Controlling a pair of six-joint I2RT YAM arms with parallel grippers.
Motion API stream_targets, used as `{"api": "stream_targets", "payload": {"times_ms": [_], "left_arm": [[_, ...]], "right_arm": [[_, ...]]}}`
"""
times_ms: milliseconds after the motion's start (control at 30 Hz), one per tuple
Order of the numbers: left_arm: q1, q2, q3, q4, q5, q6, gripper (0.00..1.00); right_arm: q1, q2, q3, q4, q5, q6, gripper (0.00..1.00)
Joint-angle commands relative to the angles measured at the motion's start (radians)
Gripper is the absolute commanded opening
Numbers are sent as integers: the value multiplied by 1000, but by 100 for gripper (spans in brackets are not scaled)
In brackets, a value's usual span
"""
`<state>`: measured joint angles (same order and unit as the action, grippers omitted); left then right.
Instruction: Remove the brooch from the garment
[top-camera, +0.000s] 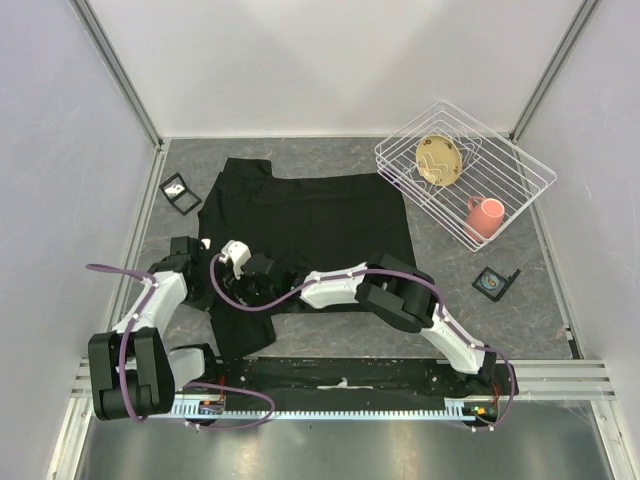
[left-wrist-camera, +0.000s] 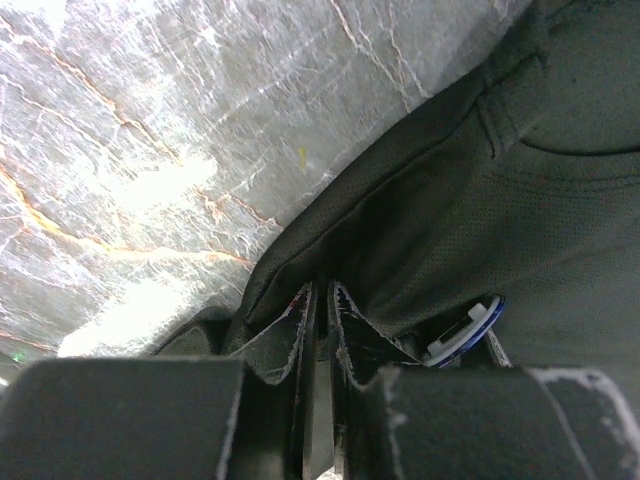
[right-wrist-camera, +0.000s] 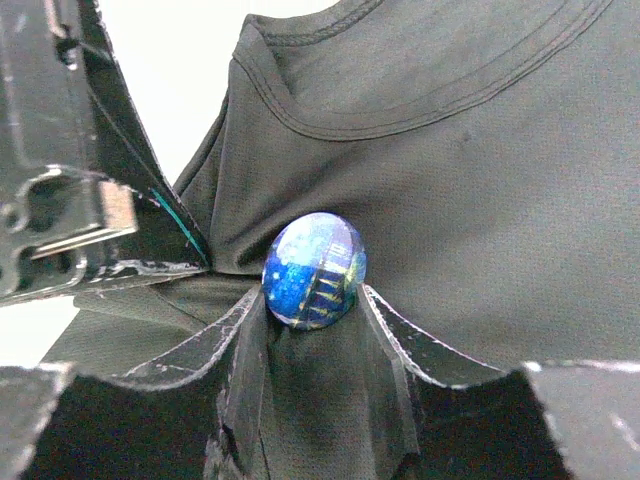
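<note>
- Step in hand, as I judge it: pulling the brooch (right-wrist-camera: 313, 270) off the garment (top-camera: 300, 225) while the cloth is held down.
- Brooch: a blue glassy dome on the chest of the garment just below the collar, at the near-left part of the shirt between the two arm tips.
- Right gripper (right-wrist-camera: 312, 303): fingers set either side of the brooch and touching its lower edges, so it looks pinched by its sides.
- Left gripper (left-wrist-camera: 322, 300): fingers pressed nearly together on a fold of fabric just beside the brooch.
- To do it well: the right should pull straight away from the cloth, not sideways, because the dome is smooth and could slip out.
- The left should hold firm so the shirt doesn't lift with it. If the fabric tents, pull slower.
- The right wrist view alone shows the brooch face and the finger contact. The left wrist view gives only a sliver of its blue-white rim.
- The top view hides the brooch under the arms, but shows the shirt spread flat on the table (top-camera: 340, 160) and a wire basket (top-camera: 520, 195) well apart at the far right.
</note>
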<state>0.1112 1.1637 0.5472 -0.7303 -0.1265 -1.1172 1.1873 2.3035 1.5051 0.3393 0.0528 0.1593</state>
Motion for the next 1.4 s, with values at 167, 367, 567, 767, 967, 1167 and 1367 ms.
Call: {"api": "stream_targets", "payload": {"times_ms": [167, 367, 567, 767, 967, 1167, 1367], "left_arm": [[2, -90, 16, -23, 33, 60, 14], [-4, -154, 36, 6, 47, 132, 27], [-10, -193, 37, 9, 50, 155, 28], [-16, -148, 33, 34, 111, 163, 28], [-18, -113, 57, 42, 116, 155, 28], [-18, -79, 40, 39, 110, 106, 26], [-15, -3, 22, 20, 78, 85, 21]], "right_arm": [[-75, -64, -75, 130, -177, 272, 48], [-100, -78, -121, 177, -218, 361, 52], [-110, -85, -134, 170, -205, 367, 53], [-118, -66, -86, 129, -231, 341, 54], [-111, -53, -40, 89, -237, 290, 61], [-92, -19, 24, 18, -208, 234, 61], [-78, -15, 82, -72, -150, 174, 55]]}}
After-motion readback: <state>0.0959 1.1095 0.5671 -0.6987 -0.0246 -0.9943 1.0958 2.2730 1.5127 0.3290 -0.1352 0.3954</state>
